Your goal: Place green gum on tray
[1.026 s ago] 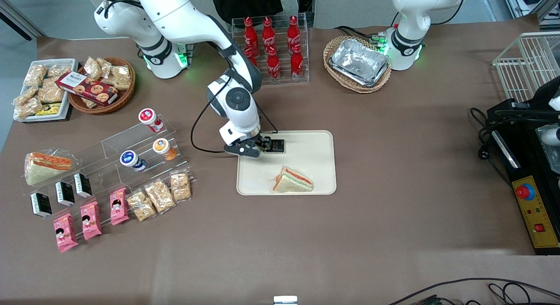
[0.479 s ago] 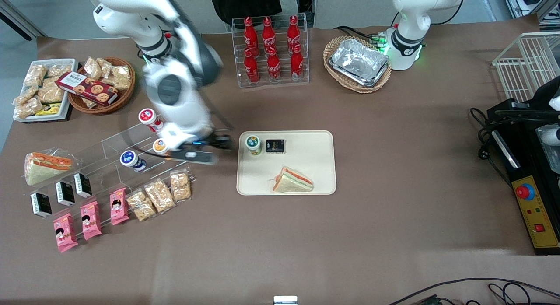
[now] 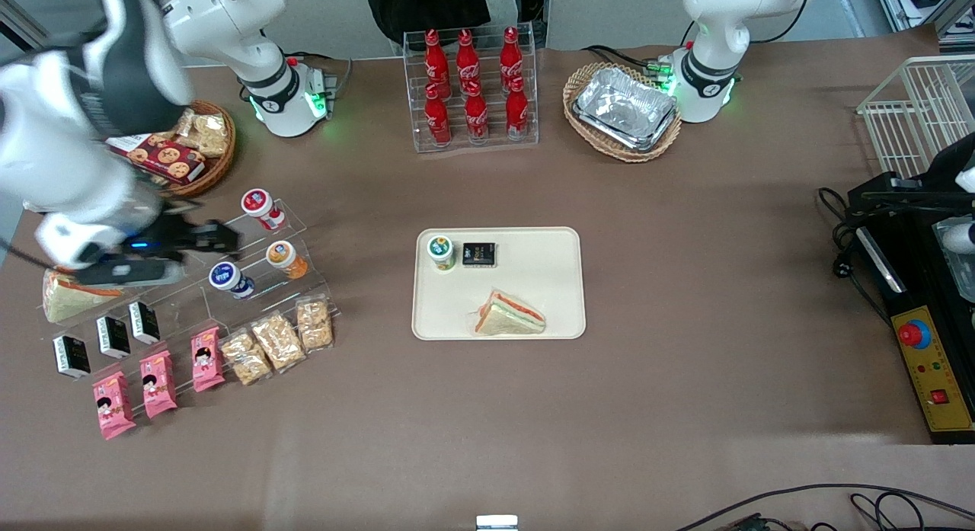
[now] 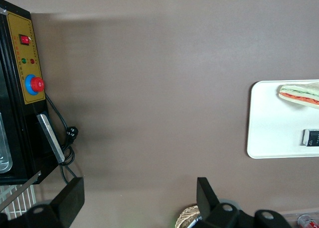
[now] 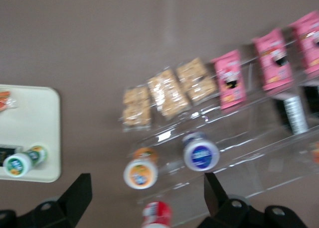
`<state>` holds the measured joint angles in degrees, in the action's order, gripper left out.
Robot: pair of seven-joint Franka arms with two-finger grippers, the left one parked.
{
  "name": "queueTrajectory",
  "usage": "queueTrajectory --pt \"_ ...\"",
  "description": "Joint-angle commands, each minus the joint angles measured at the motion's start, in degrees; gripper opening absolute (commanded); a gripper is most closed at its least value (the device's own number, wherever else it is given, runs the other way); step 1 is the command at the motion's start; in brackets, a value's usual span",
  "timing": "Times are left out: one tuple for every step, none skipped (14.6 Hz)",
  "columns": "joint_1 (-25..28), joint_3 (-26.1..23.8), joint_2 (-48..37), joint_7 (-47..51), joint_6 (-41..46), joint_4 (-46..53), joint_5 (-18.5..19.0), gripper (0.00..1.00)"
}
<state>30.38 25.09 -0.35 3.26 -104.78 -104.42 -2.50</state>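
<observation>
The green gum (image 3: 440, 251), a small bottle with a white-rimmed green lid, stands upright on the cream tray (image 3: 533, 287), in the corner farthest from the front camera and toward the working arm's end, beside a black packet (image 3: 479, 254). The gum (image 5: 20, 163) and a corner of the tray (image 5: 30, 118) also show in the right wrist view. My right gripper (image 3: 225, 240) is open and empty, well away from the tray, above the clear acrylic rack (image 3: 190, 279). In the right wrist view the gripper (image 5: 147, 193) has its fingers (image 5: 79, 193) spread wide over the rack's bottles.
A sandwich (image 3: 509, 315) lies on the tray. The rack holds a red-lidded (image 3: 257, 204), an orange-lidded (image 3: 282, 254) and a blue-lidded bottle (image 3: 226, 276), with snack packs (image 3: 278, 340) in front. Cola bottles (image 3: 472, 89) and a basket of foil pans (image 3: 623, 110) stand farther back.
The gripper was at the gum on the tray one second ago. It has let go and swung away to above the acrylic rack; the gum stays standing on the tray.
</observation>
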Motion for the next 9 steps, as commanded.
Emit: queueTrajectory --pt "-7.1 -0.5 1.1 -11.3 2.4 3.3 2.4 1.0" --pt "-8.6 -0.4 1.0 -12.6 2.4 3.3 2.4 1.0" --pt "-10.2 -0.4 0.8 -13.4 2.0 3.3 2.3 1.0" --pt "-12.6 -0.4 0.7 -13.7 1.9 3.4 1.7 1.0" --pt "-15.1 -0.7 0.7 -14.4 2.1 3.5 0.9 1.0" --pt "-16.8 -1.2 0.6 -14.6 2.3 3.9 0.2 1.0" --pt "-17.2 -1.2 0.6 -14.6 2.6 5.1 0.1 1.0" --pt "-17.3 -1.2 0.5 -14.5 3.3 5.6 0.1 1.0" --pt "-17.4 -1.3 0.5 -14.4 4.7 6.2 0.2 1.0"
